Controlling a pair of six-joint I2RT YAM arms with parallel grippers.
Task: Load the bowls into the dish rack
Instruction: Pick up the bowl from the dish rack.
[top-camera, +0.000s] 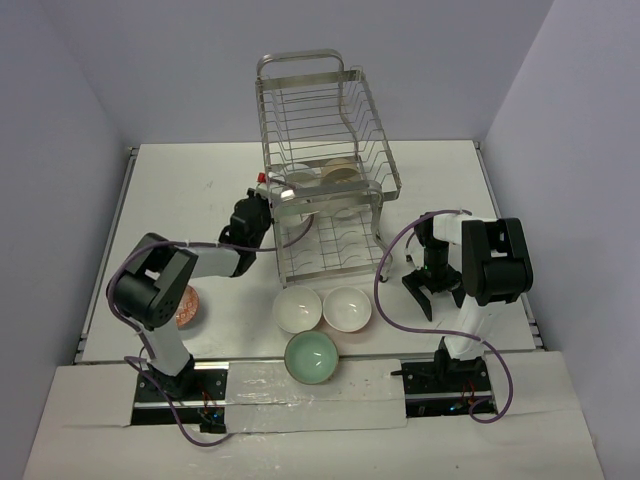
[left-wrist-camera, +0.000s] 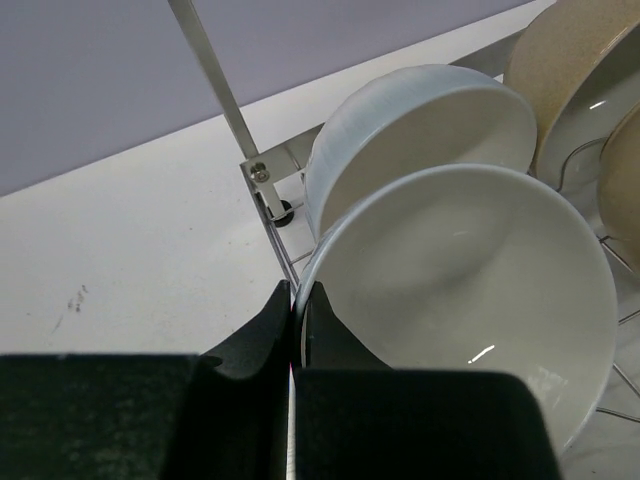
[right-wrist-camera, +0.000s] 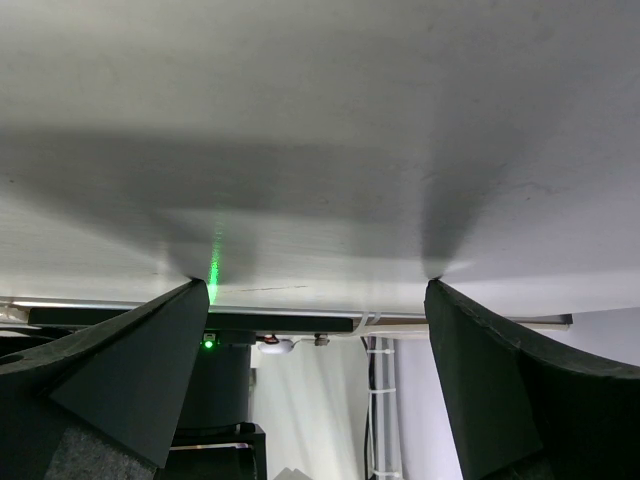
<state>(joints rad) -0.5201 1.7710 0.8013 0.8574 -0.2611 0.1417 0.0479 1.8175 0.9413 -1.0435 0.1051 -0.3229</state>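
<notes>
Seating one white bowl (left-wrist-camera: 470, 290) in the dish rack (top-camera: 300, 58) is, by my reading, the step in hand.

- Left gripper (left-wrist-camera: 291, 300): fingers pressed together right at that bowl's near rim. You can tell from the wrist view that the rim is pinched between them.
- White bowl: on edge at the rack's left end, just in front of another white bowl (left-wrist-camera: 420, 120), with a tan bowl (left-wrist-camera: 570, 70) beyond.
- Right gripper (top-camera: 432, 294): jaws wide apart, holding nothing, pointing down at the table (top-camera: 180, 200) to the right of the rack.
- Left to load: two white table bowls (top-camera: 297, 308), a green bowl (top-camera: 311, 357) and an orange bowl (top-camera: 187, 305) half hidden under the left arm.
- Next move, as a judgement: confirm that the bowl rests on the wires unaided. Then back your left gripper away without dragging the rim, and go for the orange bowl nearest it.
</notes>
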